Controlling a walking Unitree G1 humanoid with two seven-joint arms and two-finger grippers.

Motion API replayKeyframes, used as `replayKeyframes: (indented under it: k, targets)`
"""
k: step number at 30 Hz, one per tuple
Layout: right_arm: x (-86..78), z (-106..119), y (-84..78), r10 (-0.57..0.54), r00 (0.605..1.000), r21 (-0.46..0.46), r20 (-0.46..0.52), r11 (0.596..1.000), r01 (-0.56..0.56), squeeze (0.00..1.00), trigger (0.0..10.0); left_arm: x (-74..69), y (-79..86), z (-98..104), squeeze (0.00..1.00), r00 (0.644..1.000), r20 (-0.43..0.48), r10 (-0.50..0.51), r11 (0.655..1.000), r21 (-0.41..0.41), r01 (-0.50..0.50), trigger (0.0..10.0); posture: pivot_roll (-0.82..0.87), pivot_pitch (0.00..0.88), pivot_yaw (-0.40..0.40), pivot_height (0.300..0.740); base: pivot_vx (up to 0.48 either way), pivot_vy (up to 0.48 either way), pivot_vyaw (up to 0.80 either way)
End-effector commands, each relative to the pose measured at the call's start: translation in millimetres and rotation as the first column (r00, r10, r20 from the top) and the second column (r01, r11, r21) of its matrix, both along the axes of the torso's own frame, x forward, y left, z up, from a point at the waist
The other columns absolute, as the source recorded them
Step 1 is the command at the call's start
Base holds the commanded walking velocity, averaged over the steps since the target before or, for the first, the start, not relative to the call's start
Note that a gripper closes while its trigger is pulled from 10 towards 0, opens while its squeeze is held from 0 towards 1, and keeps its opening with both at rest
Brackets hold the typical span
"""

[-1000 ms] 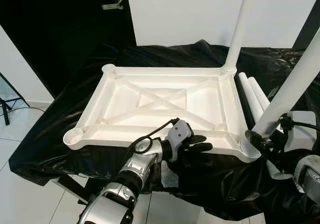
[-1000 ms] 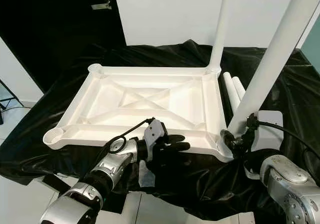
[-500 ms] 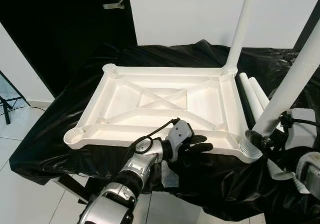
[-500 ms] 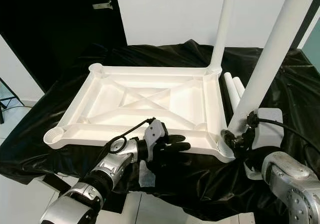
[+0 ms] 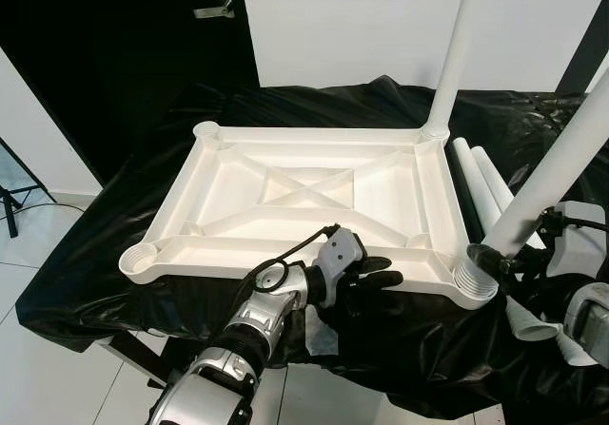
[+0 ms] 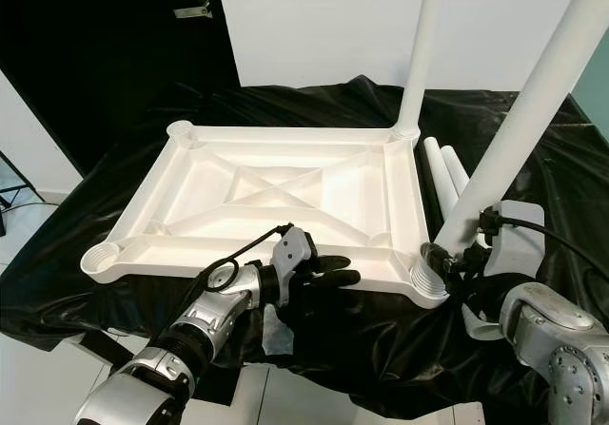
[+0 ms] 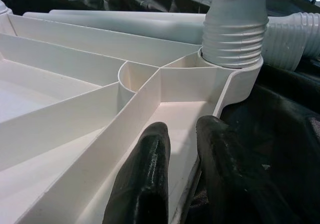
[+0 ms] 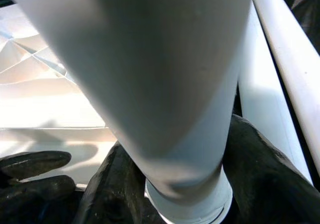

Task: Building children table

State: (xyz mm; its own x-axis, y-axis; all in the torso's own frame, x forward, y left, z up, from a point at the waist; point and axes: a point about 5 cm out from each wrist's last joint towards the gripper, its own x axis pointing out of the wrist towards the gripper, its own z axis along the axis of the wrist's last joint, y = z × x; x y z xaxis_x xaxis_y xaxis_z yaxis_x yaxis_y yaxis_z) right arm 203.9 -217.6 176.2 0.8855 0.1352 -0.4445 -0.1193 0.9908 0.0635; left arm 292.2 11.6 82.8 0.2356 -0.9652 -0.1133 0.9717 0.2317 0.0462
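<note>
White tabletop (image 5: 304,192) risks sliding: left tool (image 5: 379,278) sits open at its rim, right tool (image 6: 455,261) clamps tilted leg (image 6: 514,144); cross-threading could jam the corner socket (image 5: 473,281).

We've got a crinkly black plastic sheet (image 5: 114,254) draped over the work surface, a black door with a metal handle (image 5: 213,8) behind, plus white wall (image 5: 343,26) and pale tiled floor (image 5: 38,377).
</note>
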Motion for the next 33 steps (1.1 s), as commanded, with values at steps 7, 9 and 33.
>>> replayKeyframes:
  k: [7, 9, 33]
  targets:
    - [-26.7, -29.1, 25.7, 0.305, 0.918, -0.007, -0.253, 0.948, -0.317, 0.00, 10.0, -7.8, -1.3, -16.0, 0.00, 0.998, -0.064, 0.003, 0.999, 0.054, 0.000, 10.0, -0.22, 0.034, 0.041, 0.740, 0.000, 0.000, 0.00]
    - [-29.3, -31.8, 24.7, 0.303, 0.914, -0.013, -0.270, 0.948, -0.319, 0.00, 10.0, -8.0, -1.4, -16.0, 0.00, 0.998, -0.063, 0.003, 0.999, 0.053, 0.001, 10.0, -0.23, 0.035, 0.041, 0.740, 0.000, 0.000, 0.00]
    - [19.1, 22.9, 77.6, 0.323, 0.913, 0.020, 0.248, 0.941, -0.338, 0.00, 10.0, -5.9, -2.0, -14.2, 0.00, 0.998, -0.061, 0.026, 0.999, 0.043, -0.023, 10.0, -0.21, 0.027, 0.037, 0.740, 0.000, 0.000, 0.00]
